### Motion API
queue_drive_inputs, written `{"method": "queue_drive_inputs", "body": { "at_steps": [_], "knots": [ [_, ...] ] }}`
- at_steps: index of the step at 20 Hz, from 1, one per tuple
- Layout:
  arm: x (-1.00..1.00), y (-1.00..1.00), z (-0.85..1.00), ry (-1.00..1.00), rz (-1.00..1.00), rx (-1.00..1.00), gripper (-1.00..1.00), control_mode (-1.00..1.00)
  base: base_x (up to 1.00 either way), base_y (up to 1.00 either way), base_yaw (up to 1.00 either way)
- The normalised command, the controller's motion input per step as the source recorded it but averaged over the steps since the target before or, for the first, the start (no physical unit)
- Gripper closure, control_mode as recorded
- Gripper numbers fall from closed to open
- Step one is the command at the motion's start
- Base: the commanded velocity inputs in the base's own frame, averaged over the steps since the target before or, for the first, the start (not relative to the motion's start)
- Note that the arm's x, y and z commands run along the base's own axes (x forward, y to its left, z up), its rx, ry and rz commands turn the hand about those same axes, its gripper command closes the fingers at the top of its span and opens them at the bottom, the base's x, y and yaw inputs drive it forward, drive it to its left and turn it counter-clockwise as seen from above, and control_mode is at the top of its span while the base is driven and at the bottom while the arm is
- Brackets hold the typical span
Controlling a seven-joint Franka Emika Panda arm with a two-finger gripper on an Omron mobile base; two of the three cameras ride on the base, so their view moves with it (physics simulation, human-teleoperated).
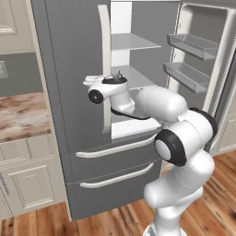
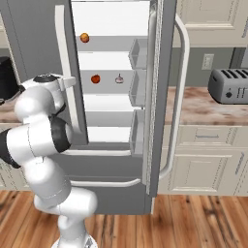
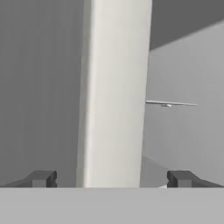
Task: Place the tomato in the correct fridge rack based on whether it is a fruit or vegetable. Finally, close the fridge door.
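Note:
The tomato [image 2: 95,78] is a small red ball lying on the middle fridge rack [image 2: 109,88], beside a small pale item [image 2: 119,79]. A more orange fruit [image 2: 84,37] rests on the rack above. My gripper [image 3: 111,178] is open, its fingertips [image 3: 41,178] spread wide on either side of the pale vertical handle [image 3: 113,87] of the shut left fridge door. From the base cameras the hand [image 1: 99,85] sits against that handle [image 1: 105,69] at mid height, outside the fridge. Nothing is held. The right fridge door [image 1: 203,55] stands wide open.
The open door carries grey bins [image 1: 191,46] and swings out to the right, its long handle [image 2: 180,97] facing the counter. A toaster [image 2: 227,85] stands on the marble counter at right. Two drawers with handles [image 1: 115,177] lie below the fridge compartment. Wooden floor surrounds the base.

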Motion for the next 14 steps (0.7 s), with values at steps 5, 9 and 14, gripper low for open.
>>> {"method": "queue_drive_inputs", "body": {
  "at_steps": [5, 9, 14],
  "knots": [
    [-0.05, 0.00, 0.00, 0.00, 0.01, 0.00, -1.00, -1.00, 0.00, 0.00, 0.00],
    [-0.50, 0.00, 0.03, 0.00, 0.00, 0.00, -1.00, -1.00, 0.00, 0.00, 0.00],
    [-0.70, 0.00, 0.12, 0.00, 0.00, 0.00, -1.00, -1.00, 0.00, 0.00, 0.00]
  ]
}}
